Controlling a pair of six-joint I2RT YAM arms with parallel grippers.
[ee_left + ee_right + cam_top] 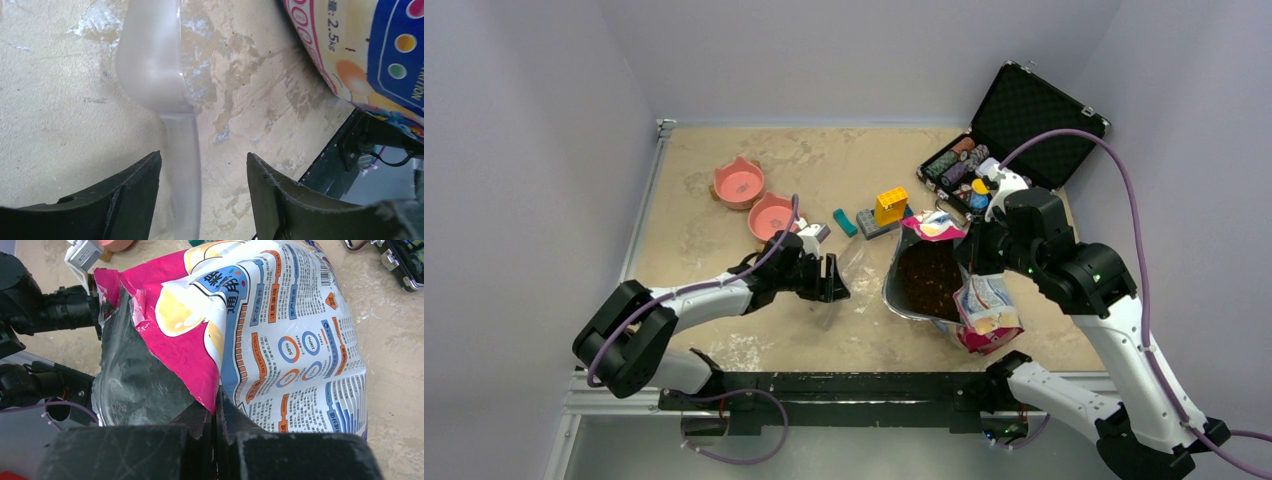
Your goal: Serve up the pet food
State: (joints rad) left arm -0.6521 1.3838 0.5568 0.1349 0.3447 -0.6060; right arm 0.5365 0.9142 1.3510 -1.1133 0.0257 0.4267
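Clear plastic scoop point(150, 60) lies flat on the table point(60, 100); its handle runs back between the jaws of the left pincer point(204, 157), w/ the bowl end just ahead of the fingertips; jaws stand apart, handle much nearer one finger than the other, nothing clamped.

Right pincer point(216, 412) is closed tight on the torn pink rim of the bag point(290, 340), holding the mouth up & open. Kibble point(927, 282) sits inside the bag, just below that grip; dark brown, well down in the foil lining. Two pink bowls point(771, 215) lie on the far side of the left pincer from the bag; they look bare from above, tho too small in view to be sure.

Risks, imo:
- handle is off-centre in the left jaws; closing as is would prob. shove it sideways or catch only an edge, so the scoop twists or slips out on the lift
- scoop is thin & lies flat; coming down too low scrapes the fingers on the table
- bag hangs from one torn rim; a scoop pushed in hard could tear it further or pull it free, then the mouth folds & kibble spills
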